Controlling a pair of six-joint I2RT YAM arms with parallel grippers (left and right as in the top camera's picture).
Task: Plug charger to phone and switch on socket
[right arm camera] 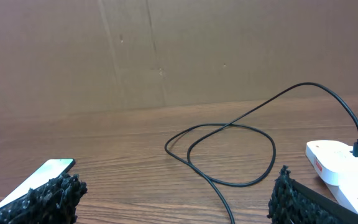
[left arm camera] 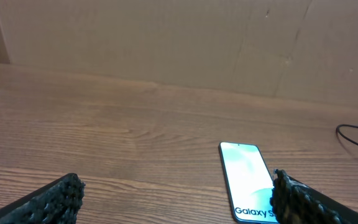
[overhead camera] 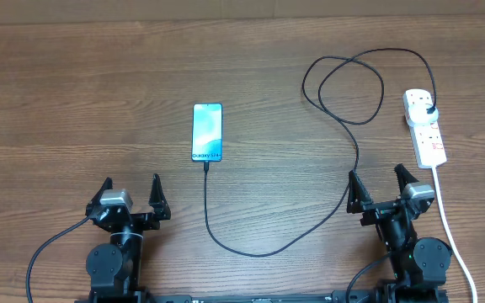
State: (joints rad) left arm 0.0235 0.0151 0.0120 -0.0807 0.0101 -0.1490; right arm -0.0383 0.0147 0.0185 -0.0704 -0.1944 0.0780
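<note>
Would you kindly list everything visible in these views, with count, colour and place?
phone: one, light-blue screen, black edges; flat on the table, left of centre.
charger: one, black; runs from the phone's near end, sweeps right, loops at the back, plug in the socket.
socket: one, white with red markings; table's right side.
white cord: one, white; from the socket's near end toward the near edge.
table: one, brown wood; under everything.
cardboard wall: one, brown; behind the table.
left gripper: one, black, open; near edge, left.
right gripper: one, black, open; near edge, right.
</note>
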